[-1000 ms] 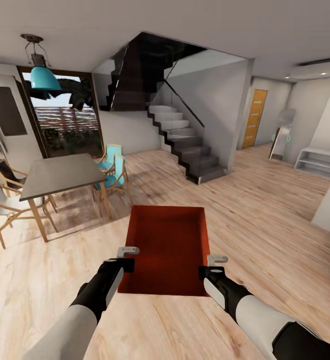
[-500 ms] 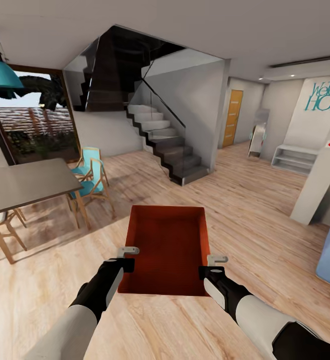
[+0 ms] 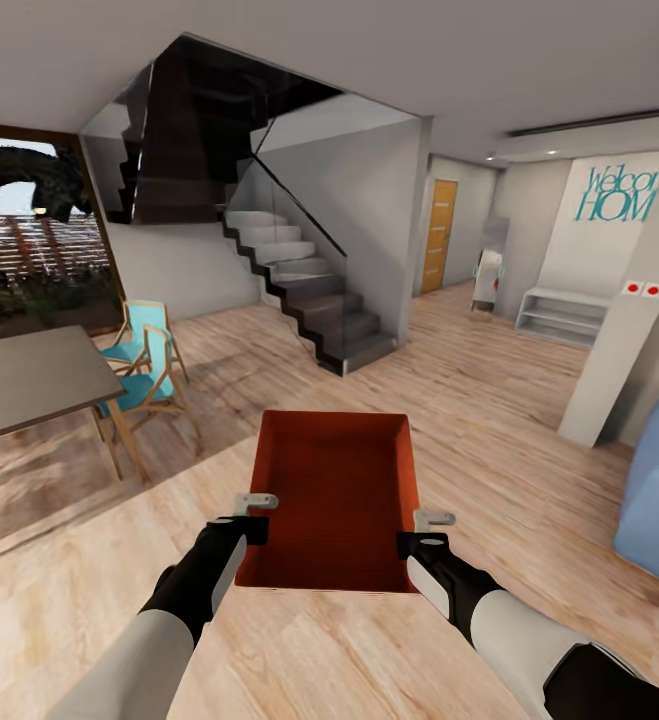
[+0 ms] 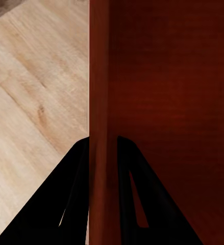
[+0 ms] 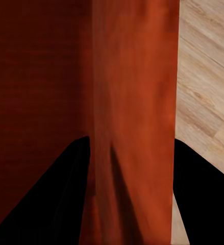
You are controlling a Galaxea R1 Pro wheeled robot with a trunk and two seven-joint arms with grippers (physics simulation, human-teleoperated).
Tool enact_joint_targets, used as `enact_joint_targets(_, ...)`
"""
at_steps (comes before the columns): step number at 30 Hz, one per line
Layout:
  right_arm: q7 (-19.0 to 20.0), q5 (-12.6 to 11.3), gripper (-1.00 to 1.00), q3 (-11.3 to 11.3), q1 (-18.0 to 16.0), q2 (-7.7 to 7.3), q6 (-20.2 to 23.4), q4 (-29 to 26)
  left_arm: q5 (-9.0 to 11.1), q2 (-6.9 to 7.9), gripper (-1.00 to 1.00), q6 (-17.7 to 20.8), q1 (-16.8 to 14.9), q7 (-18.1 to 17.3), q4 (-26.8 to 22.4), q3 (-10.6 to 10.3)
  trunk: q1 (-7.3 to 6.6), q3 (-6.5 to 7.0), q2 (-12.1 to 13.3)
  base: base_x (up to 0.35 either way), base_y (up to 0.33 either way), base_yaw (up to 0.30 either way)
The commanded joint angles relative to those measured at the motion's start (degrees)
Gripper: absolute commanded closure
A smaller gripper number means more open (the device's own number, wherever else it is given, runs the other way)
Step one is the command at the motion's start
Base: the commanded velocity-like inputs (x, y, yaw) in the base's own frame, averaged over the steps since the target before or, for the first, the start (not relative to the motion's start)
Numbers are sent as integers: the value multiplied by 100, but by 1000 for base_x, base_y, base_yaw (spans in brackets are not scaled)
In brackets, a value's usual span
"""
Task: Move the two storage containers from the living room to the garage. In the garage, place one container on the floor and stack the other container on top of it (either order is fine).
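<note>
The room has a light wood floor (image 3: 489, 400), a dark staircase (image 3: 304, 285) behind a glass panel, and an orange-brown door (image 3: 436, 236) far at the back. A grey table (image 3: 24, 378) with turquoise chairs (image 3: 149, 362) stands at the left, and a blue sofa (image 3: 657, 495) at the right edge. A red-orange bin (image 3: 335, 495) is held above the floor, in front of the robot, between both arms. The left gripper (image 3: 253, 512) is closed on the bin's left wall, one finger inside and one outside. The right gripper (image 3: 427, 530) clamps the right wall in the same way. The bin is empty and level.
</note>
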Motion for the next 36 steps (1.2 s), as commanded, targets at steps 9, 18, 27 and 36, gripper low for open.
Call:
enact_joint_targets(9,-46,205,100,-100,-4,-3,48,-21,-190,-4,100,56,-6,118,-10,103,7,-12,-13,322,0,-43)
enact_joint_targets(18,-47,205,100,-100,-4,-3,48,-21,-190,-4,100,56,-5,118,-11,101,7,-12,-13,322,0,-229)
enact_joint_targets(27,-47,205,100,-100,-4,-3,48,-21,-190,-4,100,56,-7,118,-10,101,7,-12,-13,322,0,-241)
enact_joint_targets(36,-47,205,100,-100,-4,-3,48,-24,-190,-4,100,56,-7,118,-10,101,7,-12,-13,322,0,-236)
